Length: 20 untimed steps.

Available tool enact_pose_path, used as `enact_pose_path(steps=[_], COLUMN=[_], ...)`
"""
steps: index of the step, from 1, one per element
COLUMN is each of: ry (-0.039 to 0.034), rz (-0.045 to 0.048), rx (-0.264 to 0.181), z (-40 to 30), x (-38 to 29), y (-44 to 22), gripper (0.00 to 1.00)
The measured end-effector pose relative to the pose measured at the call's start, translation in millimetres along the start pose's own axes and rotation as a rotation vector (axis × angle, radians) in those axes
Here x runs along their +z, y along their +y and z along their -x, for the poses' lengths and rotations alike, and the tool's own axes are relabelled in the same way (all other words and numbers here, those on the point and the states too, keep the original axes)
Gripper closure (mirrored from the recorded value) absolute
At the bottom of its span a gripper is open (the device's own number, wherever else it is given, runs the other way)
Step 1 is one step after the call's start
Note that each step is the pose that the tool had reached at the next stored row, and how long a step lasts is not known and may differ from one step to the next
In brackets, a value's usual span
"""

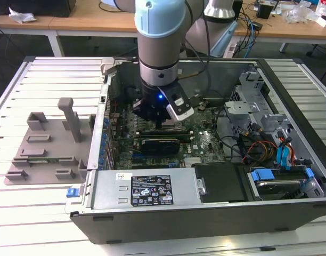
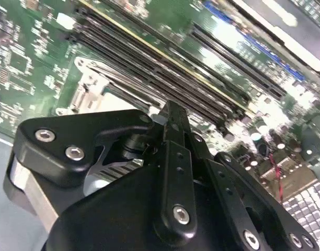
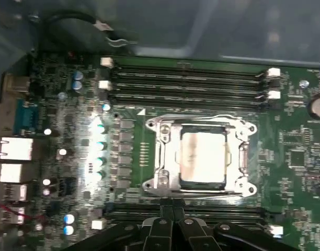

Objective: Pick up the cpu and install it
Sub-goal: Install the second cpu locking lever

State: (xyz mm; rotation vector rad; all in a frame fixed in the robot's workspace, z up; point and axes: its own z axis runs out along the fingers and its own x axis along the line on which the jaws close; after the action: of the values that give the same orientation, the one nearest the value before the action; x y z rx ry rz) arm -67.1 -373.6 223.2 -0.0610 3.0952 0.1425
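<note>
Here the cpu [image 3: 202, 157] lies flat inside the metal socket frame [image 3: 165, 157] on the motherboard [image 3: 296, 157], so it seems already seated. The gripper [image 3: 172, 205] hangs just beside the frame, over the memory slots [image 3: 186, 78], apart from the chip. Its fingers are pressed together and hold nothing, in both wrist views.

Bright even room light, white glare on the motherboard [image 3: 97, 151], soft blur in both wrist views
</note>
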Motion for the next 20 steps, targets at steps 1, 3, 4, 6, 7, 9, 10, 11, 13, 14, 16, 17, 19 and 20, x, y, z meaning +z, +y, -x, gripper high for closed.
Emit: enact_pose_path(steps=[1,3,4,6,7,9,10,11,13,14,16,17,19,20], ry=[0.0003,0.0003,0.0003,0.0003,0.0004,0.0004,0.0005,0.0005,0.0006,0.0006,0.0006,0.0006,0.0006,0.0007], rz=[-0.0024,-0.0059,-0.0064,-0.0066,-0.0066,-0.0077,-0.0083,-0.0085,-0.0092,-0.0096,-0.0103,-0.0107,-0.0113,-0.0118], rx=[0.000,0.000,0.000,0.000,0.000,0.000,0.000,0.000,0.000,0.000,0.000,0.000,-0.001,0.000], z=[3.7,5.2,5.9,7.2,8.5,15.6,21.0,22.6,24.8,24.9,25.3,25.3,25.3,25.3], x=[0.5,1.6,2.4,3.0,3.1,3.7,4.1,4.2,4.4,3.8,-4.3,-5.2,-5.2,-5.3], y=[4.7,14.3,22.0,26.0,26.9,28.9,29.9,30.1,30.7,31.1,32.0,32.1,32.1,32.1], gripper=[0.89,0.89,0.89,0.89,0.89,0.89,0.89,0.89,0.89,0.89,0.89,0.89,0.89,0.89])
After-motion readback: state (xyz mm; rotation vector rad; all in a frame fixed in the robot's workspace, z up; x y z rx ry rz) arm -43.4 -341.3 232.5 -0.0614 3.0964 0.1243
